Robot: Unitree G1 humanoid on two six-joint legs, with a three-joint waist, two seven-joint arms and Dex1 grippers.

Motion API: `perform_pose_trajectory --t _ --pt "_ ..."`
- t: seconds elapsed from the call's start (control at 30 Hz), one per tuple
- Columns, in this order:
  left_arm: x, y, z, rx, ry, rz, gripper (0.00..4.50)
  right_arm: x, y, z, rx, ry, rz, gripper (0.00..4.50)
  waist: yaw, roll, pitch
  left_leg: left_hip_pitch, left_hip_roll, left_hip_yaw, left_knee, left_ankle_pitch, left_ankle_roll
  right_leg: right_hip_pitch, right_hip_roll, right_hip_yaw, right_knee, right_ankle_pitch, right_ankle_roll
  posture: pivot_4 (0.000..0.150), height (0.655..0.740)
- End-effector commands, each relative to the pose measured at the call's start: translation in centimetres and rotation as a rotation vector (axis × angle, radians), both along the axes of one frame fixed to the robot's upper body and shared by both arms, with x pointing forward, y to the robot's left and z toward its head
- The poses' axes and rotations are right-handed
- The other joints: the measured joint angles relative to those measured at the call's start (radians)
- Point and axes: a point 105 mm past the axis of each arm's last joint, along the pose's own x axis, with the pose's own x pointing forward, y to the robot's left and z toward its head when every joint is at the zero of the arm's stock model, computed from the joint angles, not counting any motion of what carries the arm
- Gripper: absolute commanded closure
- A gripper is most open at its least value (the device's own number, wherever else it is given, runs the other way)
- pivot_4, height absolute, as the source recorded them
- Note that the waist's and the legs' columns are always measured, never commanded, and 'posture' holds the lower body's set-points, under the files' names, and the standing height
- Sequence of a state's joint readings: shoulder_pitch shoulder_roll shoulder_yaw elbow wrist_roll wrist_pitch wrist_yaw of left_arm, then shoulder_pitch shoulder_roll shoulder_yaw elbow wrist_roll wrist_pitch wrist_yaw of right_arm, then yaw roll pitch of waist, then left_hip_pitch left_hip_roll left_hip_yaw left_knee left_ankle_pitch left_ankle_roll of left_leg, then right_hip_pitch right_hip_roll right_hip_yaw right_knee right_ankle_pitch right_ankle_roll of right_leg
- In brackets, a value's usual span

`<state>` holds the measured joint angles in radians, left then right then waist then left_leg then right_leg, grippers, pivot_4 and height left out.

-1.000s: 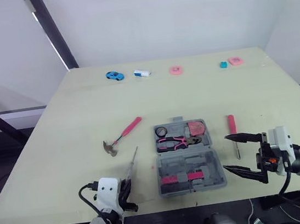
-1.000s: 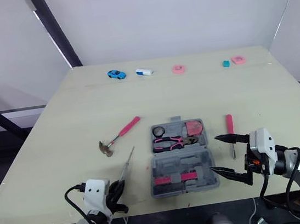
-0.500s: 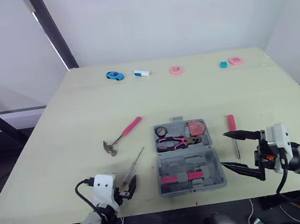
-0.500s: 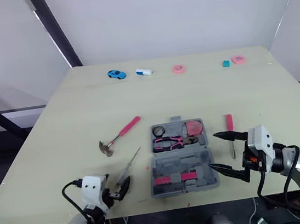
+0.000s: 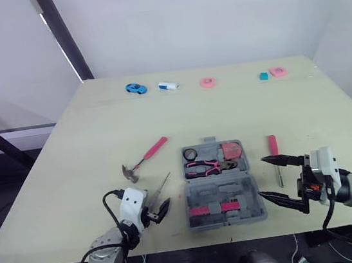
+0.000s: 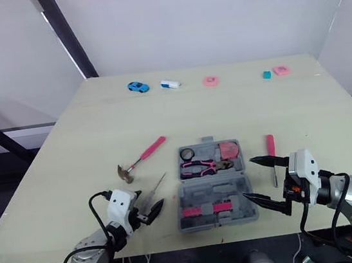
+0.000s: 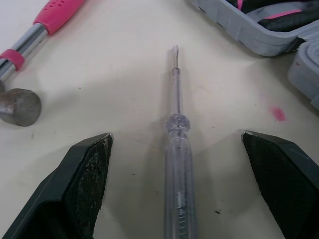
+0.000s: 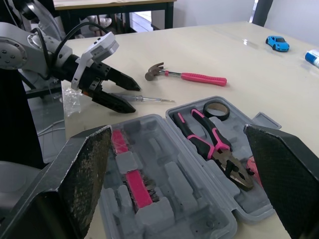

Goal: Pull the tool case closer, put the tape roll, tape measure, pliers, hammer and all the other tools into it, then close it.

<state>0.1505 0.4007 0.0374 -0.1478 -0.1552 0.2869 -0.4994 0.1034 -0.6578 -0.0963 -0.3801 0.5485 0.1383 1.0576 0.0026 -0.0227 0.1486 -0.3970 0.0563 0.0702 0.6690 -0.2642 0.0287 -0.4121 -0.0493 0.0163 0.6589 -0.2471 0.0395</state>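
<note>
The tool case is lying open near the front edge of the desk, between the two arms, so the pulling-in step is judged complete. Three items are sitting in its far half: the tape roll at the left corner, the pliers lying across the middle, and the tape measure at the right corner. Three tools are lying outside. The hammer is resting on the desk to the left of the case, apart from it. A clear-handled screwdriver is lying between the hammer and the case, its tip pointing away from the robot. A pink-handled screwdriver is lying just to the right of the case. The lid is not yet closed, so the task is judged roughly half done. The left hand is hovering low over the near end of the clear-handled screwdriver with its fingers spread wide. The handle is running up the gap between them with clear desk on either side, and the hand is gripping nothing. A pinch on that screwdriver is judged to be the step in hand. The right hand is also standing wide open and empty beside the case's right front corner, near the pink-handled screwdriver and touching neither.
</note>
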Motion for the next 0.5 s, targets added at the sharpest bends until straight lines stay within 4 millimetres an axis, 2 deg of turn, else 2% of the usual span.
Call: perform_pose_trajectory --t 0.03,0.2,0.23,0.27,0.4,0.5 --pt "0.24 -1.21 0.63 -0.033 0.001 -0.012 0.09 -0.18 0.13 0.90 0.005 -0.052 0.003 0.00 0.005 0.000 0.000 0.000 0.000 0.000 0.000 0.000 0.000 0.000 0.000 0.000 0.000 0.000 0.000 0.150 0.7400" --pt "0.50 -1.81 1.09 -0.049 -0.001 0.004 0.09 -0.13 0.21 0.87 0.007 -0.051 0.003 0.00 0.010 0.000 0.000 0.000 0.000 0.000 0.000 0.000 0.000 0.000 0.000 0.000 0.000 0.000 0.000 0.150 0.7400" --pt "0.48 -1.92 1.13 -0.052 -0.001 0.004 0.60 -0.12 0.22 0.86 0.007 -0.051 0.003 0.00 0.010 0.000 0.000 0.000 0.000 0.000 0.000 0.000 0.000 0.000 0.000 0.000 0.000 0.000 0.000 0.150 0.7400" --pt "0.36 -2.07 1.15 -0.050 0.001 -0.004 0.84 -0.10 0.24 0.84 0.007 -0.051 0.004 0.00 0.010 0.000 0.000 0.000 0.000 0.000 0.000 0.000 0.000 0.000 0.000 0.000 0.000 0.000 0.000 0.150 0.7400" --pt "0.31 -1.81 1.28 -0.043 -0.001 0.008 2.55 -0.09 0.30 0.77 0.008 -0.050 0.007 0.00 0.010 0.000 0.000 0.000 0.000 0.000 0.000 0.000 0.000 0.000 0.000 0.000 0.000 0.000 0.000 0.150 0.7400" --pt "0.54 -1.46 1.51 -0.039 -0.012 0.025 3.95 -0.08 0.41 0.69 0.010 -0.049 0.010 0.00 0.009 0.000 0.000 0.000 0.000 0.000 0.000 0.000 0.000 0.000 0.000 0.000 0.000 0.000 0.000 0.150 0.7400"
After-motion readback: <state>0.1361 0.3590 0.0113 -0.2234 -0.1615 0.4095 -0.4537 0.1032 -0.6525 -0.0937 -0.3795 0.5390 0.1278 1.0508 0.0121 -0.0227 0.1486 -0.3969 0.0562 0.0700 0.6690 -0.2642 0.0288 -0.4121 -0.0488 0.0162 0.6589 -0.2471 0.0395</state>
